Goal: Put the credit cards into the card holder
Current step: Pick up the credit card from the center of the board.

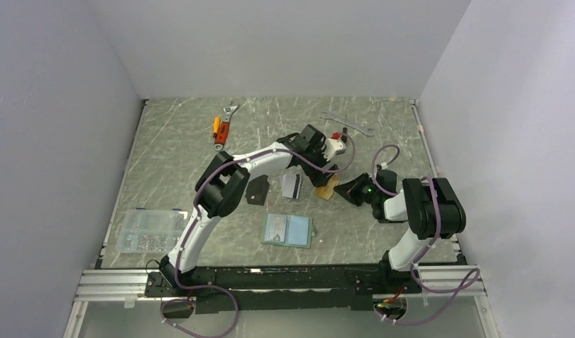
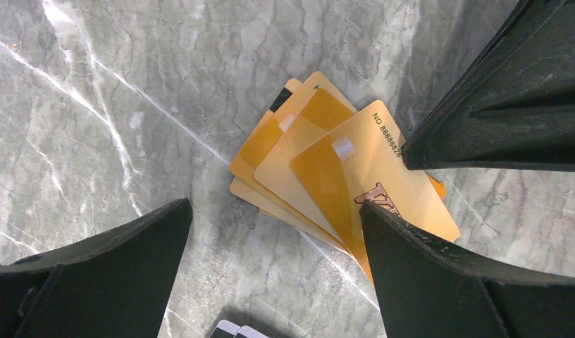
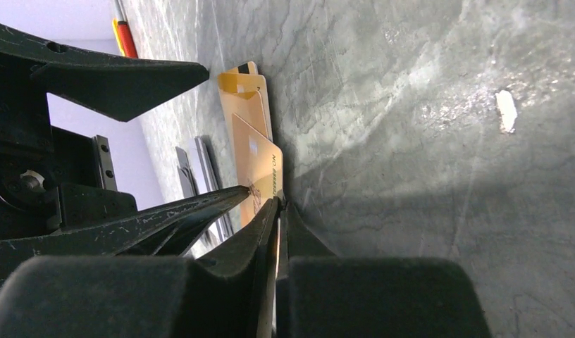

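Right gripper [image 3: 280, 211] first: pressed together, a gold sliver caught in the slit between the pads. Pinching the top card [image 2: 383, 176] of the orange-gold cards [image 2: 285, 141], right at the edge beside its printed number.

Left gripper [image 2: 276, 205] next: spread wide, straddling the fan from above. One fingertip [image 2: 373, 211] down on the top card's face, the other off to the side over the bare marbled table [image 2: 130, 105].

On to the fan itself: several cards overlapped and splayed, flat on the table. In the left wrist view, long axes running from upper left to lower right, each card turned a little from the one below. Darker orange stripes across the faces. From overhead, just a small slanted orange patch between the two grippers, about mid-table.

Further out, left of the fan: a silver-grey card [image 1: 292, 185] lying flat, long axis roughly near-to-far, dark stripe down its right side. Left again, partly under the left arm: a black card [image 1: 256, 189], lying at a slant.

Nearer the arm bases: the card holder [image 1: 288, 230], opened flat, pale blue-green inside facing up, long axis left-to-right. Well apart from the orange fan, with a pale card seen in its left pocket.

At the edges: a clear plastic box [image 1: 149, 230] of small parts near left, an orange-handled adjustable wrench [image 1: 219, 130] far left, a wrench [image 1: 349, 128] far right.
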Robot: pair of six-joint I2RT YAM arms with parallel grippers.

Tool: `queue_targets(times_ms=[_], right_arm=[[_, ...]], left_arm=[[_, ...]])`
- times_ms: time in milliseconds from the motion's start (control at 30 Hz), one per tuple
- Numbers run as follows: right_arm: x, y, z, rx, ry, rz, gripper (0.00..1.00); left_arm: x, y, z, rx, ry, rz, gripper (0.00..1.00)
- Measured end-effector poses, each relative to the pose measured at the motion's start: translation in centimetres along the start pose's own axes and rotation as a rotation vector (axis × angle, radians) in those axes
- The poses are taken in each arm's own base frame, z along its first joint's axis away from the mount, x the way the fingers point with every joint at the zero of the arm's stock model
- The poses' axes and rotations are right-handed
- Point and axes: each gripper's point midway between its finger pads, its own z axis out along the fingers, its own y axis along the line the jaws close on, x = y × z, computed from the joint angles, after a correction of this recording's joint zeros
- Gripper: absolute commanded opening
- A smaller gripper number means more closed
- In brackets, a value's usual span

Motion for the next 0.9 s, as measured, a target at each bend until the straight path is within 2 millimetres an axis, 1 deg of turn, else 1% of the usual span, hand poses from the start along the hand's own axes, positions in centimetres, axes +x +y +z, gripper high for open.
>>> queue_targets(times_ms=[167,200,300,400,567,633,767,900], right_arm=[[0.0,0.2,-0.1,-0.013,-0.003,0.002,0.29],[0.0,0.4,-0.1,-0.019,-0.004,0.002,0.32],[0.0,0.8,-0.1,-0.037,-0.003,0.000,0.33],[0.0,0.8,-0.1,-0.040,-0.003,0.003,0.25],[0.1,0.3,-0.1,-0.021,-0.005,0.014,0.00],[0.1,0.1,-0.1,-0.015,-0.005,0.019,0.00],[0.1,0.1,-0.2,-0.008,-0.008,0.018,0.00],[0.4,-0.1,-1.0,0.013,-0.016,0.012,0.00]], left_arm=[[-0.2,-0.4,0.2,-0.016,0.000,0.029,0.98],[-0.2,-0.4,0.3,-0.015,0.000,0.029,0.98],[-0.2,-0.7,0.3,-0.008,-0.005,0.031,0.97],[-0.2,-0.9,0.3,-0.002,-0.007,0.031,0.97],[-0.2,-1.0,0.4,0.008,-0.011,0.032,0.97],[-0.3,-1.1,0.3,0.016,-0.013,0.031,0.99],[-0.2,-1.7,-0.1,0.061,-0.012,0.009,0.99],[0.6,-2.1,-1.6,0.135,0.018,-0.085,0.99]])
